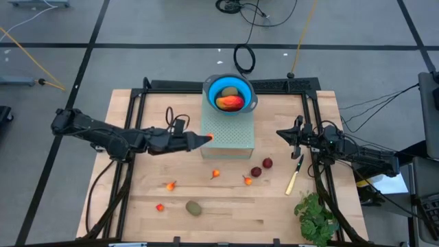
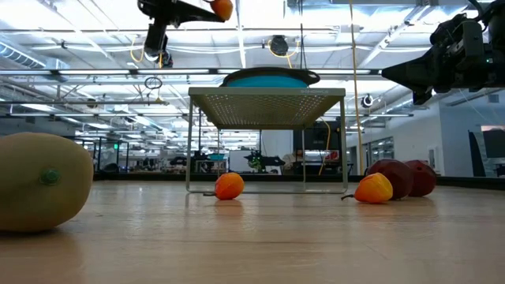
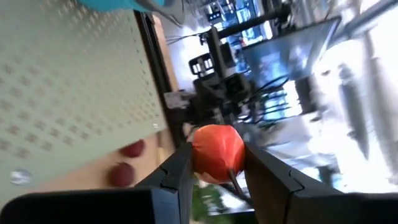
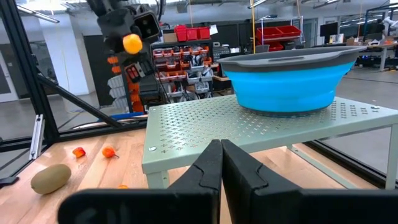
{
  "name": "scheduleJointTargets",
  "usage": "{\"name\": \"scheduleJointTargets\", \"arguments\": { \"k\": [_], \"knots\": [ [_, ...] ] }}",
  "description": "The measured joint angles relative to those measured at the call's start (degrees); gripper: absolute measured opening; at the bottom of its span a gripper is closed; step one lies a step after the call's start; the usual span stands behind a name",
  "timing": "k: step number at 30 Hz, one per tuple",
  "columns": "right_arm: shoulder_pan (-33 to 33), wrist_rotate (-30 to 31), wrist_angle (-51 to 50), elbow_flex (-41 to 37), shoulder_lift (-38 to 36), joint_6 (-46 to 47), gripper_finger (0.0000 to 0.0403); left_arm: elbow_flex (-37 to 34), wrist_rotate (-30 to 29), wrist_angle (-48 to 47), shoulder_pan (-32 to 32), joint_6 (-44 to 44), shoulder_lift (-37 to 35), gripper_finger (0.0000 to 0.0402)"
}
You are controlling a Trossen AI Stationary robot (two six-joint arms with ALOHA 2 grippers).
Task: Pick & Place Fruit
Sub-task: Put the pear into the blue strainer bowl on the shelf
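While your left hand (image 1: pixel 206 138) hangs over the nine o'clock edge of the perforated green stand (image 1: pixel 230 134), its fingers pinch a small orange-red fruit (image 3: pixel 216 152) clear of the desk (image 1: pixel 137 199). You have the blue bowl (image 1: pixel 230 92) at the stand's twelve o'clock end, with a larger orange-red oblong (image 1: pixel 230 103) and a green piece inside. Your right hand (image 1: pixel 296 134) waits at three o'clock with fingers pressed together on nothing. On the desk lie more orange-red pieces (image 1: pixel 216 174), two dark red round ones (image 1: pixel 262 167) and a brownish-green oval (image 1: pixel 194 207).
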Motion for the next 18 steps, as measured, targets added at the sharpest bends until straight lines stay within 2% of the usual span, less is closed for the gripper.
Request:
{"name": "scheduleJointTargets", "arguments": {
  "k": [7, 18],
  "knots": [
    [0.01, 0.00, -0.02, 0.00, 0.00, 0.00, 0.0000, 0.00, 0.60, 6.33, 3.00, -2.24, 0.00, 0.0118],
    [-0.01, 0.00, -0.02, 0.00, 0.02, 0.00, 0.0000, 0.02, 2.89, 12.55, 8.51, 8.67, -0.02, 0.0118]
  ]
}}
